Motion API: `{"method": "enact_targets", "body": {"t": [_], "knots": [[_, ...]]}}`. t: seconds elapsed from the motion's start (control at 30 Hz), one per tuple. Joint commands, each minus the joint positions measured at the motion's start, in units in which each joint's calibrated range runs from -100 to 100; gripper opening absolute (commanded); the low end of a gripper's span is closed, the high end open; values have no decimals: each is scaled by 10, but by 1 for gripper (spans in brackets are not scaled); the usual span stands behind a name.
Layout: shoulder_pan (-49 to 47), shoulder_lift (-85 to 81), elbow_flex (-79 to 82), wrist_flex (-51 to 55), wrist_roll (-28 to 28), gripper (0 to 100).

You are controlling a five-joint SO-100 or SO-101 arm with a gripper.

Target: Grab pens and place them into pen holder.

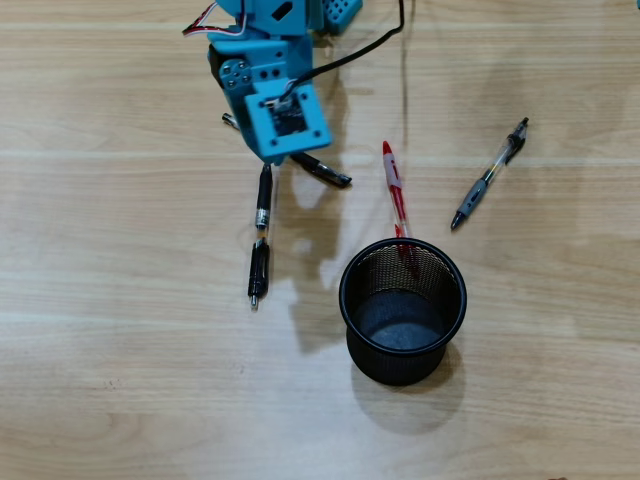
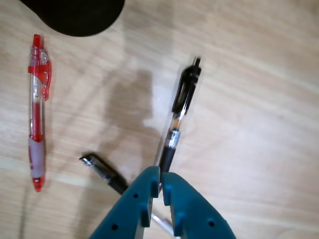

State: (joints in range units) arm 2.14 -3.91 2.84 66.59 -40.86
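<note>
Teal hand closed above clear black-capped pen, pen holder well apart.

A light wooden table with long horizontal grain fills the overhead view. Soft shadows fall toward 5 o'clock, so light comes from about 11 o'clock.

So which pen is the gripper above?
The clear pen with the black cap: it lies below the gripper fingertips. The others lie apart.
</note>
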Motion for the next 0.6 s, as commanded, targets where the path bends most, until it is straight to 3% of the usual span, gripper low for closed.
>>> {"method": "enact_targets", "body": {"t": [0.0,0.3,0.57], "knots": [[13,46,-116,114,-60,2],[14,183,-264,154,-66,3],[13,243,-273,154,-84,22]]}}
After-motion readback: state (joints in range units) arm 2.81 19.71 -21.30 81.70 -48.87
